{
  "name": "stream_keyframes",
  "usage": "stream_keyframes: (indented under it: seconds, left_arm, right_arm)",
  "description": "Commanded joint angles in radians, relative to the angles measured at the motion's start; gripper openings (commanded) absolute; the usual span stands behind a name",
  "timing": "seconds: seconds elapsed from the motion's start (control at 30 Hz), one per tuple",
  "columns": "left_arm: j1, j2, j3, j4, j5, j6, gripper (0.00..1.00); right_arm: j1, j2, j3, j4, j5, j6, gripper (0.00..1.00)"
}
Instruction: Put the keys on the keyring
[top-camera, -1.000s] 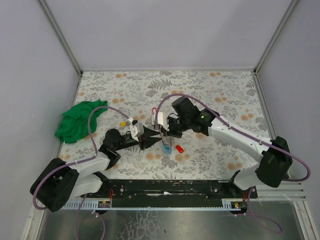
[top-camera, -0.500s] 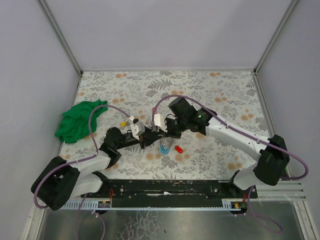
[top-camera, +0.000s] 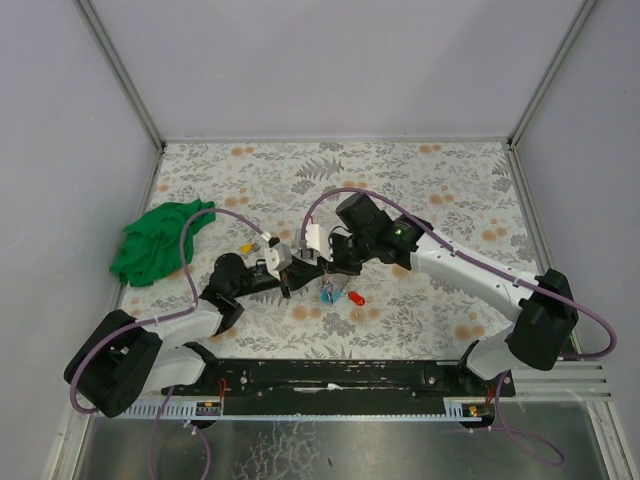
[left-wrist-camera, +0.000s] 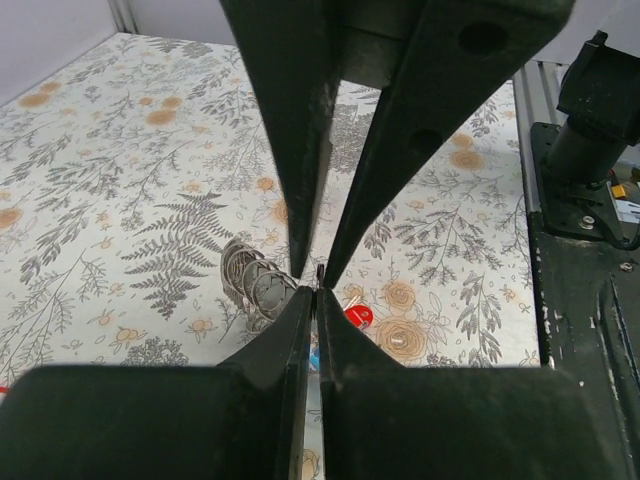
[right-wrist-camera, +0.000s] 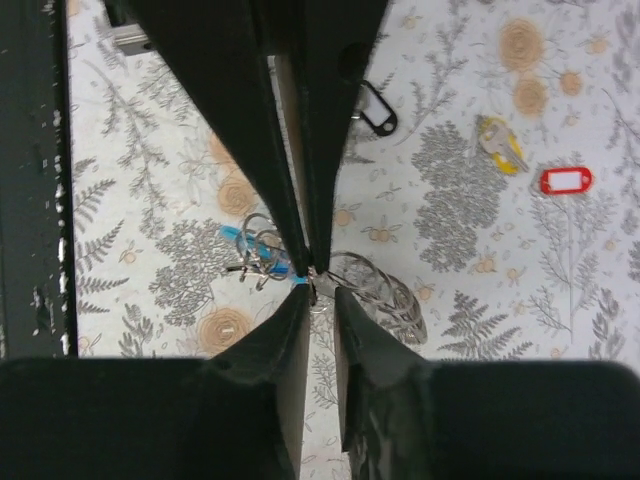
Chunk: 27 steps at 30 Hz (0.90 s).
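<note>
While the left gripper (left-wrist-camera: 316, 295) pinches shut beside the silver coiled-wire keyring (right-wrist-camera: 385, 292), near the middle of the floral worktop, the right gripper (right-wrist-camera: 322, 292) stands narrowly parted. The blue-tagged key (top-camera: 328, 293) and the red-tagged key (top-camera: 358, 298) lie just beside them, unthreaded. Threading looks next, and it needs the ring steadied.

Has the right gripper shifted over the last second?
Yes. Seen from the top, the right gripper's body has edged left, its fingertips staying near the red tag lying on the table.
</note>
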<state>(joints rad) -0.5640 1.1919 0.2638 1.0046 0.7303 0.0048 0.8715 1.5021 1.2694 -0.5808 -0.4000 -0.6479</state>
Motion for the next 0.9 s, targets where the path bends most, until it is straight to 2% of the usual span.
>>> stream_keyframes:
  seconds: [0.0,0.07,0.2,0.43,0.47,0.5,0.67,0.8,0.87]
  left_arm:
    - [0.004,-0.028,-0.021,0.035,-0.053,0.001,0.0]
    - [0.004,-0.043,-0.031,0.041,-0.073,-0.004,0.0]
    - [0.004,-0.07,-0.055,0.054,-0.104,-0.025,0.0]
    - [0.004,-0.154,-0.103,0.044,-0.168,-0.056,0.0]
    - [0.004,-0.164,-0.111,0.043,-0.173,-0.059,0.0]
    - [0.004,-0.174,-0.116,0.044,-0.174,-0.063,0.0]
    - [0.004,-0.2,-0.138,0.034,-0.169,-0.086,0.0]
    - [0.004,-0.21,-0.155,0.037,-0.185,-0.095,0.0]
    - [0.003,-0.211,-0.159,0.036,-0.2,-0.095,0.0]
  right_arm:
    - [0.005,-0.077,-0.011,0.13,0.068,0.086,0.27]
    - [-0.004,-0.116,-0.058,0.199,0.096,0.124,0.39]
    - [-0.033,-0.21,-0.167,0.404,0.146,0.201,0.54]
    - [-0.133,-0.297,-0.327,0.699,0.264,0.481,0.78]
    - [-0.138,-0.298,-0.35,0.736,0.294,0.513,0.96]
    - [-0.145,-0.295,-0.369,0.769,0.313,0.543,0.99]
    - [-0.175,-0.208,-0.369,0.817,0.349,0.647,0.99]
    - [-0.177,-0.129,-0.358,0.876,0.392,0.666,0.99]
    - [-0.212,-0.074,-0.333,0.875,0.333,0.676,0.99]
